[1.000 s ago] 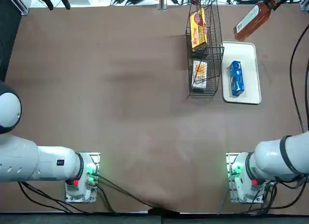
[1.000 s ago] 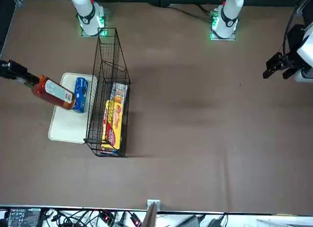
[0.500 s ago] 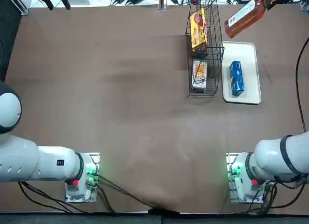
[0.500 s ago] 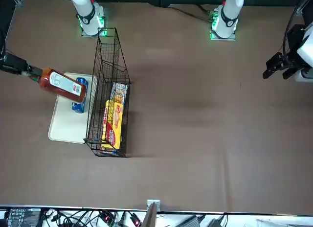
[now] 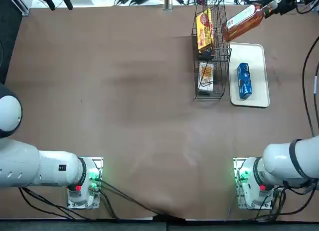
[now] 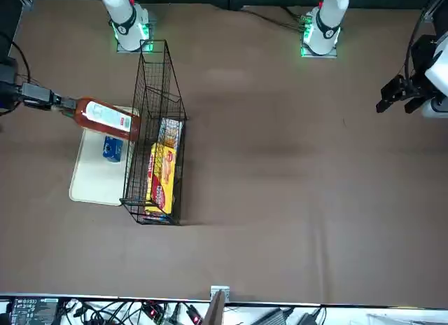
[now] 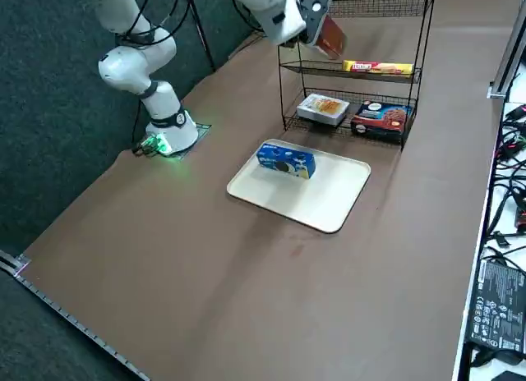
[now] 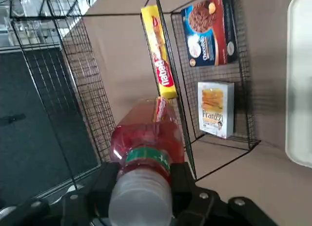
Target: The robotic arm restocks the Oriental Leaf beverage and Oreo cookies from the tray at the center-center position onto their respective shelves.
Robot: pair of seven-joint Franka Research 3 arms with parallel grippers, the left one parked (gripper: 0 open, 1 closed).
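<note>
Right gripper [image 8: 141, 187] clamped on the neck of the Oriental Leaf beverage [image 6: 106, 118] just under the white cap, fingers [image 8: 181, 179] flanking it on both sides; bottle held tilted base-down in the air, base leading toward the open side of the shelves [image 6: 155, 136], above the tray's [image 5: 260, 61] far end. Base reads as at or just inside the wire frame at an upper tier, exact depth not resolvable. Full of reddish-brown tea, so likely fairly heavy for its size, with the weight hanging well out from the grip: expect sag and some liquid slosh on fast moves. Thin clear plastic, smooth and square-bodied, probably slippery and squashy mid-body; the neck ring is the stiff spot, so the hold looks sensible. Rolling unlikely if laid on its side on wire. Oreo cookies [image 7: 286, 161] flat on the tray, near the rack-side edge, untouched; light packet, crushable contents, best pinched across the short width at mid-length. Lower tiers already carry a yellow-and-red packet [image 8: 159, 53] and two cookie boxes [image 8: 209, 24].
</note>
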